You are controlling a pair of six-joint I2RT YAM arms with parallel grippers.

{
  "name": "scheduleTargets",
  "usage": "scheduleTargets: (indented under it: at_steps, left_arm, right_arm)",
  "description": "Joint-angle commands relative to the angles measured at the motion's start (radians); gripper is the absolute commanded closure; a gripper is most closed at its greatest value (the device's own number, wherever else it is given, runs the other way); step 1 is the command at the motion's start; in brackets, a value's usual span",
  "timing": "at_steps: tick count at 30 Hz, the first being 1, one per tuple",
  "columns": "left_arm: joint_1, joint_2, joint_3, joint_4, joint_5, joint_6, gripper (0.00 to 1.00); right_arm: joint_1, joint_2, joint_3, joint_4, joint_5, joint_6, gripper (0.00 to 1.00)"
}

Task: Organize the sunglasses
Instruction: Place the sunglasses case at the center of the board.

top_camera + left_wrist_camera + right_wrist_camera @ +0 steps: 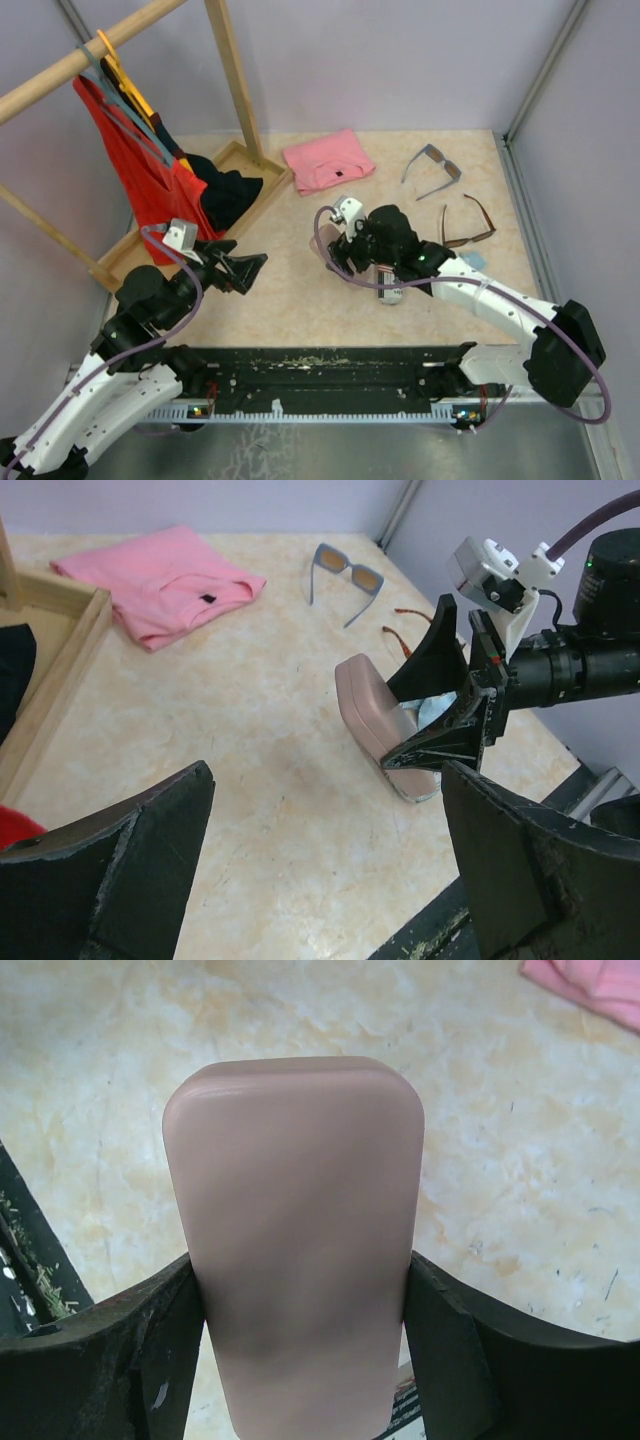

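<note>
Bottom of pink case [300, 1240] cropped, brown sunglasses [410, 613] partly behind right end effector [396, 728]

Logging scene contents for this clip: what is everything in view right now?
grey-blue sunglasses: 1, dark lenses, far right
brown sunglasses: 1, thin frame, just nearer than the grey-blue pair
pink case: 1, pink, centre, gripped
pink shirt: 1, pink, folded, far centre
wooden rack: 1, light wood, far left
red garment: 1, red, hanging on the rack
black garment: 1, black, in the rack's base
left end effector: 1, black, open, empty, near left
right end effector: 1, black, closed on the pink case
</note>
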Motion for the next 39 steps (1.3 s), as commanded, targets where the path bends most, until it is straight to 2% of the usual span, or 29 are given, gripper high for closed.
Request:
scheduleTargets:
  at_steps: [1, 4, 8, 15, 18, 24, 29, 34, 39]
  left_arm:
    - [-0.006, -0.004, -0.010, -0.079, -0.028, -0.008, 0.00]
    - [-0.006, 0.001, -0.011, -0.076, -0.028, -0.013, 0.00]
    - [-0.006, 0.018, -0.017, -0.070, -0.038, -0.030, 0.00]
    - [-0.006, 0.040, 0.016, -0.160, -0.135, -0.092, 0.00]
    - [-0.006, 0.030, 0.026, -0.188, -0.161, -0.101, 0.00]
    - [-0.006, 0.019, 0.044, -0.225, -0.172, -0.110, 0.00]
    - [-0.006, 0.005, 0.040, -0.249, -0.190, -0.123, 0.00]
    - [-0.006, 0.007, 0.038, -0.258, -0.197, -0.123, 0.00]
    - [-0.006, 0.009, 0.048, -0.270, -0.216, -0.122, 0.00]
  right_arm:
    - [0.032, 0.014, 0.103, -0.021, 0.190, 0.087, 0.98]
    - [0.047, 0.102, 0.203, -0.190, 0.385, 0.260, 0.97]
    - [0.133, 0.213, 0.242, -0.252, 0.522, 0.476, 0.94]
    - [0.197, 0.414, 0.348, -0.374, 0.659, 0.836, 0.96]
    - [0.201, 0.477, 0.383, -0.431, 0.686, 0.952, 0.90]
    - [0.207, 0.597, 0.424, -0.490, 0.692, 1.004, 0.85]
    - [0.208, 0.657, 0.400, -0.440, 0.623, 1.004, 0.76]
    - [0.207, 0.630, 0.375, -0.361, 0.593, 0.950, 0.46]
    - [0.208, 0.588, 0.364, -0.314, 0.576, 0.888, 0.33]
